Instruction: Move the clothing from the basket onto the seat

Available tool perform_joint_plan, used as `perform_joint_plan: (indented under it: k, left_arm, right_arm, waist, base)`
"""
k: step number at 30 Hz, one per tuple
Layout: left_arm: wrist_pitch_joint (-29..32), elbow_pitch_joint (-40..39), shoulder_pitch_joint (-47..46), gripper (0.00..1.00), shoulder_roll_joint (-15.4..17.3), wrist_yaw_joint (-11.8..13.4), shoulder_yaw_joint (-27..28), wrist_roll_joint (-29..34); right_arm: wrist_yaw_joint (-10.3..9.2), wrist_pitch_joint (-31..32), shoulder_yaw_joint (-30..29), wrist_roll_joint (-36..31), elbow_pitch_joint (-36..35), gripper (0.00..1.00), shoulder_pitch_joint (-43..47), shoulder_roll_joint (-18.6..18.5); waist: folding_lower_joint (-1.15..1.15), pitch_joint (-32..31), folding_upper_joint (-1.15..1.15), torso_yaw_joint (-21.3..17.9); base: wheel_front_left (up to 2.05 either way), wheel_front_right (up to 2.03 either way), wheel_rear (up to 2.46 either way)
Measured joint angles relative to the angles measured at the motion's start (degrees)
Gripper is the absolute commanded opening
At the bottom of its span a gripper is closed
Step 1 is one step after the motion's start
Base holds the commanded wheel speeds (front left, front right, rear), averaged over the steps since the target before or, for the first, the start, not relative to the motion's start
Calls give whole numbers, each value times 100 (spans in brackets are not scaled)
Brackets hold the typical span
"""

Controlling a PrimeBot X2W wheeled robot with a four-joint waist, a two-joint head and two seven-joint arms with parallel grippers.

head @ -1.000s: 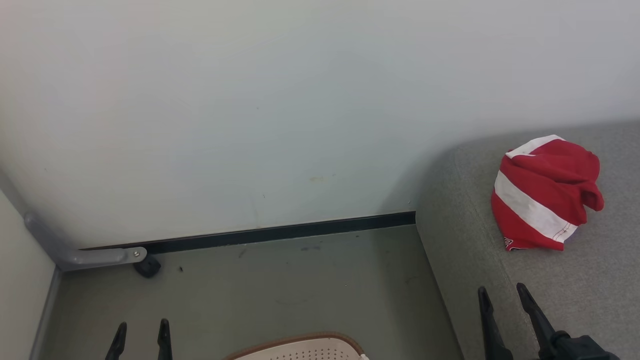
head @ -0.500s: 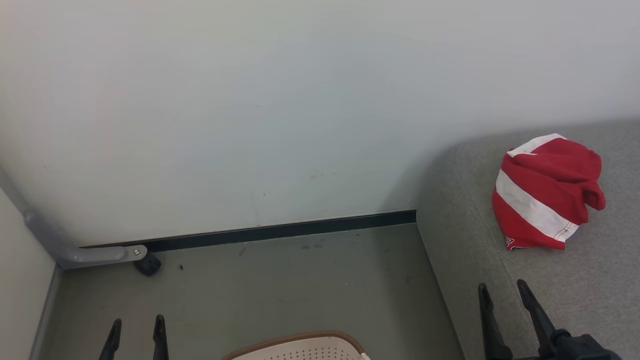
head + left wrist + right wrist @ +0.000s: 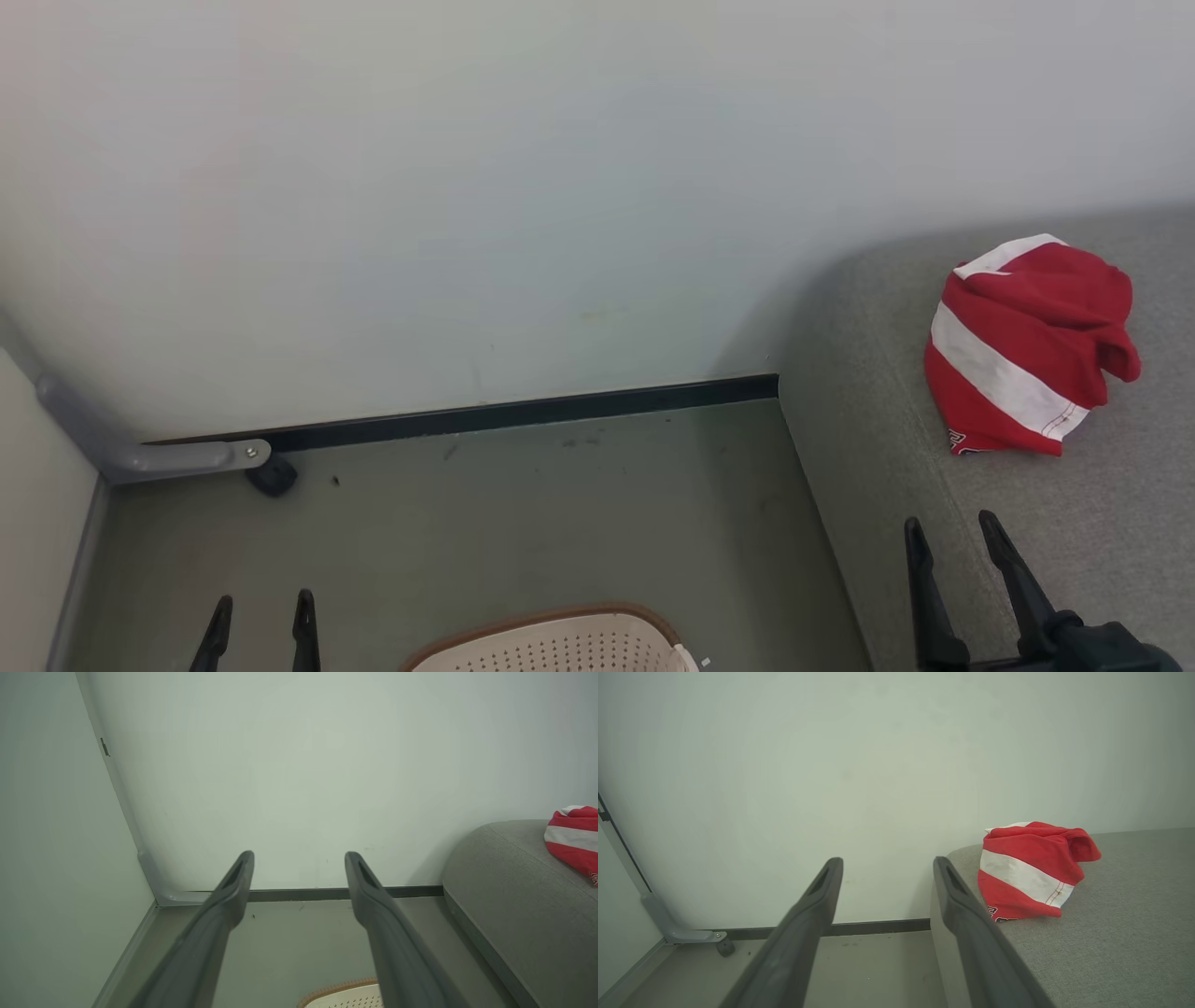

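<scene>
Your left gripper (image 3: 263,605) sits at the lower left of the head view, its 2 dark fingers parallel, tips pointing up the view, jaws spread wide with nothing between them. Your right gripper (image 3: 948,525) sits at the lower right, reaching higher, its 2 fingers leaning slightly left, likewise spread and empty, above its dark wrist housing (image 3: 1102,649).

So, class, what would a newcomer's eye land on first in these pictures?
The crumpled red and white jersey, lying on the grey seat at the right. Next, the cream basket peeking in at the bottom edge, between the open left end effector and right end effector.
</scene>
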Motion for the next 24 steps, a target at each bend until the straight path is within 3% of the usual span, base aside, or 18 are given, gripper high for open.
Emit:
perform_joint_plan:
  k: [8,24]
  left_arm:
    - [276,-19,-421,100,112,-67,-213,96]
    - [894,861,-1777,100,180,-725,-1024,426]
  right_arm:
    - [9,-1,-19,-88,-335,100,-332,-60]
    - [101,-2,-324,-205,-790,100,-1890,-316]
  waist:
    - [0,382,0,24]
    - [1,1705,1,-53]
  base:
    - [0,0,0]
    - [0,0,0]
